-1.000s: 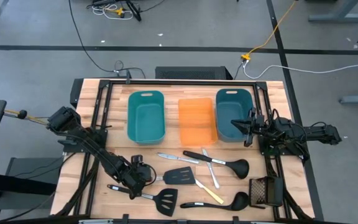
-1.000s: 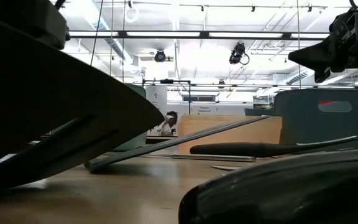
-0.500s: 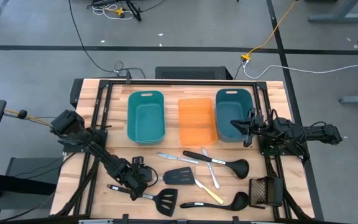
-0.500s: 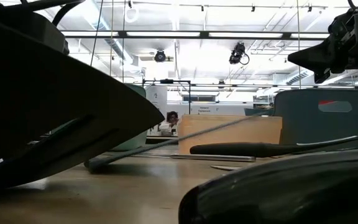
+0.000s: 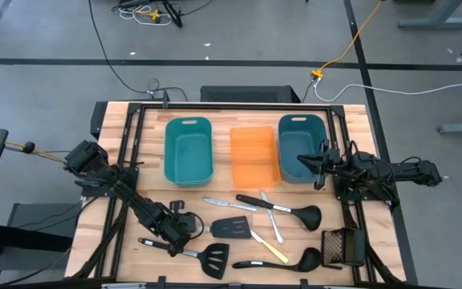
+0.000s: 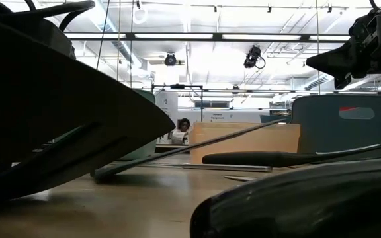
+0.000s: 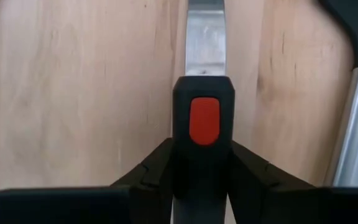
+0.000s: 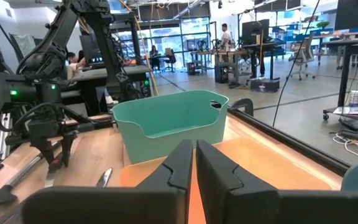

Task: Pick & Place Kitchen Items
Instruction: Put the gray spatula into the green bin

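The left gripper (image 5: 179, 233) sits low at about seven o'clock on the table (image 5: 111, 136), and its fingers (image 7: 154, 171) pinch the black handle with the red dot, so it holds the slotted spatula (image 5: 203, 257) tight, probably to lift it. In the low view one end of this spatula is tipped up off the wood. The other utensils, two ladles (image 5: 291, 213), another spatula (image 5: 233, 228), silver knives (image 5: 219, 203) and a yellow-handled knife (image 5: 269, 248), lie near six o'clock, waiting. The teal bins (image 5: 188, 150) and orange bin (image 5: 254, 155) stand at twelve o'clock, likely to catch them. The right gripper (image 8: 194, 162) waits at three o'clock, fingers pressed together, holding nothing.
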`<action>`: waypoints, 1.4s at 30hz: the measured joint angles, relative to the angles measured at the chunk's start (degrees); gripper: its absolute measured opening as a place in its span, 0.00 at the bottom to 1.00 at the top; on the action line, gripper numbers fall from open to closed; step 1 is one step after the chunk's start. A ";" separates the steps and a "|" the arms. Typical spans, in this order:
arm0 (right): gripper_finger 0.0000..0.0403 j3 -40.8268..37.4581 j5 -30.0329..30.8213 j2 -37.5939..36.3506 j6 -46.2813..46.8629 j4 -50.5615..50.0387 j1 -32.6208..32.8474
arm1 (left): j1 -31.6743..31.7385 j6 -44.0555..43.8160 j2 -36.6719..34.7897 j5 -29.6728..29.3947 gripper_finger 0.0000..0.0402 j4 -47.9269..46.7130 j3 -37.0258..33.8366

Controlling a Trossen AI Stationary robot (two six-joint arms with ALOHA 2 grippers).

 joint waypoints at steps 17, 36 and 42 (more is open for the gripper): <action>0.08 0.00 -0.02 0.00 0.47 -0.02 0.00 | -0.26 9.02 -11.79 -9.89 0.28 -23.90 17.06; 0.08 0.02 -0.04 0.00 1.98 -0.02 0.00 | 18.91 30.04 -26.57 -35.70 0.28 -60.16 38.70; 0.08 0.02 0.71 0.00 2.94 -0.04 0.00 | 26.31 33.21 -32.74 -33.25 0.28 -64.34 36.32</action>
